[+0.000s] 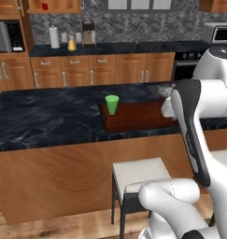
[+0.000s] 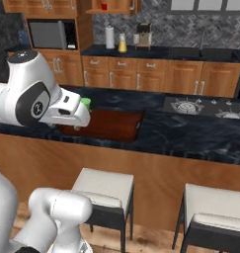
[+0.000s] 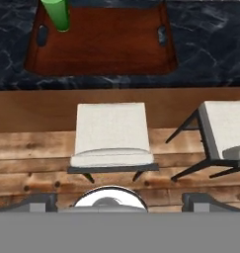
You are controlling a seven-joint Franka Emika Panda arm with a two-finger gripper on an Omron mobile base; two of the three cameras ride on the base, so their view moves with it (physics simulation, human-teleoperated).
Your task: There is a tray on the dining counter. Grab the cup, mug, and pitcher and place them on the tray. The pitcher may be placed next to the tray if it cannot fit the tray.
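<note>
Even, flat rendered light — soft, coarse pixels, faint shadows, no glare or edge warping.

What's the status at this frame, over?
Pincer open, empty, above the stools. Cup upright on tray. Pitcher at back counter, mug on upper shelf. Nothing blocking tray.

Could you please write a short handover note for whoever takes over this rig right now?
Gripper: open, holding nothing, up above the stools on the near side of the dining counter.
Cup: standing upright on the tray, at its left end. That part is done.
Pitcher: on the back counter, right of the paper-towel roll.
Mug: up on the open wall shelf above that counter.
Left: fetch the mug and the pitcher and set them on the tray, or the pitcher beside it if it will not fit.
</note>
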